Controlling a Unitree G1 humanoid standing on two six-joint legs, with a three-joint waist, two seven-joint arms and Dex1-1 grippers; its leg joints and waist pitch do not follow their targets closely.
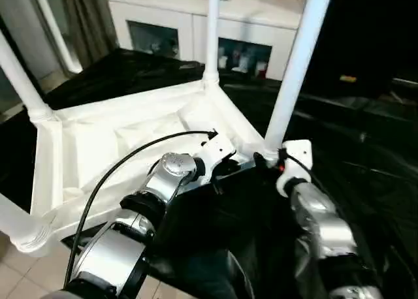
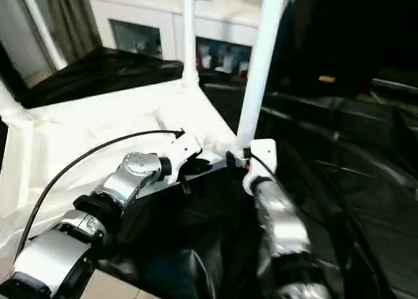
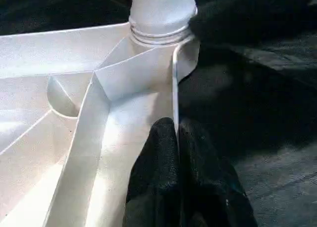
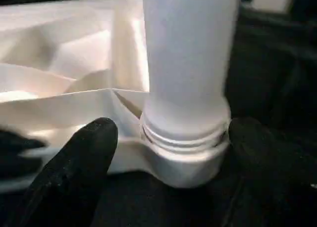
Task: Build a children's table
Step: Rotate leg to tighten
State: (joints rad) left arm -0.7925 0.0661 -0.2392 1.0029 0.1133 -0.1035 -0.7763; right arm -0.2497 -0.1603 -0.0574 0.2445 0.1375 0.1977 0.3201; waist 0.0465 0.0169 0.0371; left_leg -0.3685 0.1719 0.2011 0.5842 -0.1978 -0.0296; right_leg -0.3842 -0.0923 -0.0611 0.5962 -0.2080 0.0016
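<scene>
Left gripper [image 3: 177, 152] clamped on tabletop [image 1: 98, 149] rim; right gripper [image 4: 173, 142] spread wide, fingers flanking screwed-in leg [image 1: 294, 64], not touching.

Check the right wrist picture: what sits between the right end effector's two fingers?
The base of a white leg where it enters the tabletop's corner socket, seen in the right wrist view; both black fingers flank it without clearly touching.

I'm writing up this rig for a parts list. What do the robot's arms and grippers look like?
Both forearms are silver metal segments joined by black rings. The left arm has a round silver wrist joint and a thin black cable looping along it to a white gripper housing. The right arm ends in a white housing showing a small red spot. Each gripper's fingers are black, rounded and matte.
</scene>
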